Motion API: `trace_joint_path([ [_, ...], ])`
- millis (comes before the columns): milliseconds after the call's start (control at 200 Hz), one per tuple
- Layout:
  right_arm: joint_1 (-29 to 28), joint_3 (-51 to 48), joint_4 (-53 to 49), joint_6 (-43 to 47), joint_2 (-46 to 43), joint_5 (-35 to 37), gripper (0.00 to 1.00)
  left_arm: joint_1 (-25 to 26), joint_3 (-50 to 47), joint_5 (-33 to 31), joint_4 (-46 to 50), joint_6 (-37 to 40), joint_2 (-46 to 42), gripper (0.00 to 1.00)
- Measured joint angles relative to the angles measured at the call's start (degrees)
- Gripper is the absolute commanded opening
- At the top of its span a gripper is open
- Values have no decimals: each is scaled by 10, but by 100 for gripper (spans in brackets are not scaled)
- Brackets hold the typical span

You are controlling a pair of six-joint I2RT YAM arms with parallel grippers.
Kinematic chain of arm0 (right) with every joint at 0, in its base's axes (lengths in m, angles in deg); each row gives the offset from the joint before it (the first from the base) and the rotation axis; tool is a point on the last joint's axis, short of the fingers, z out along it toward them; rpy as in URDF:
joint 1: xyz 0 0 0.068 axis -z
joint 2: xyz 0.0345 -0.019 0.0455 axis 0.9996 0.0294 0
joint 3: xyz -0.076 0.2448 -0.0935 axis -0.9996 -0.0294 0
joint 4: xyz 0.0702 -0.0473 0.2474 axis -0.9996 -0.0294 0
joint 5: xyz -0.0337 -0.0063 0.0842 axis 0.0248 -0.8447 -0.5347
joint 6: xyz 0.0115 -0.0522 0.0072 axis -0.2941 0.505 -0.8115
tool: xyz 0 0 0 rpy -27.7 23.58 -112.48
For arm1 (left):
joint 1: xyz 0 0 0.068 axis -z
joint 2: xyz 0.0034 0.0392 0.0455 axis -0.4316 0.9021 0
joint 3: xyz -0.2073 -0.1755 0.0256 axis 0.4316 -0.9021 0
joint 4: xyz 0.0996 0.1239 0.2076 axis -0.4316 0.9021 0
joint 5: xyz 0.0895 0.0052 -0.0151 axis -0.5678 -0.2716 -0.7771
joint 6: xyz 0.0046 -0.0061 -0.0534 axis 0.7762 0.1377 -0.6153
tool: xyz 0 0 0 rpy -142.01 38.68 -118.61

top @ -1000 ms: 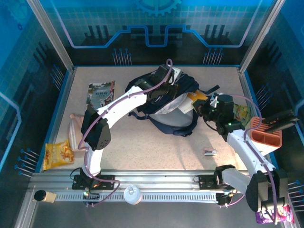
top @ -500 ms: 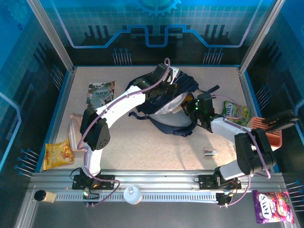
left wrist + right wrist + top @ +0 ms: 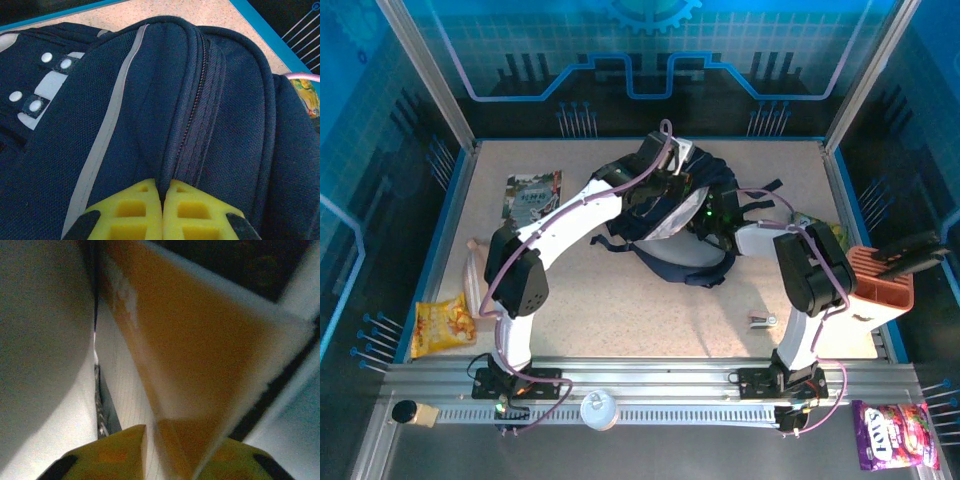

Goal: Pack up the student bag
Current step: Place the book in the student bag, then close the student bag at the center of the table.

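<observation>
**A:** What lies at the left of the bench?

**B:** A yellow snack packet at the near left edge. Farther back, a booklet lies flat.

**A:** And the student bag?

**B:** The student bag lies slumped in the middle of the bench, toward the far side, with both arms reaching onto it.

**A:** The left fingers?

**B:** The left fingers are pressed together, pinching a ridge of navy fabric right beside the zip. A pale stripe runs along the cloth to their left.

**A:** The right fingers?

**B:** The right fingers are tucked in at the bag's right side, letting go of an orange card. The card stands up between them, with pale lined pages just to its left.

**A:** Farther right?

**B:** A green packet lies just beside the right arm. An orange holder sits at the bench's right edge, and a small metal piece lies nearer the front.
</observation>
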Motion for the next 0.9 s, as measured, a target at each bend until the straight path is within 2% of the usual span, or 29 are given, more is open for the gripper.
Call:
trace_joint_path([
  [250,-2,-9,-7,17,-18,-28,52,-5,-7,2,-4,-10,-7,0],
  [385,5,-65,-29,31,-91,-30,62,-6,-10,6,-5,-13,-7,0],
  [560,26,-134,-76,53,-195,-14,67,-7,-18,13,-10,-14,-8,0],
  [610,32,-148,-101,64,-228,1,67,-8,-21,15,-15,-14,-8,0],
  [785,44,-155,-247,118,-367,91,79,-9,-40,27,-23,-14,-11,0],
  [855,43,-152,-301,144,-429,134,81,-9,-56,36,-30,-16,-16,8],
  [900,43,-146,-333,160,-462,159,82,-9,-63,44,-31,-19,-18,17],
])
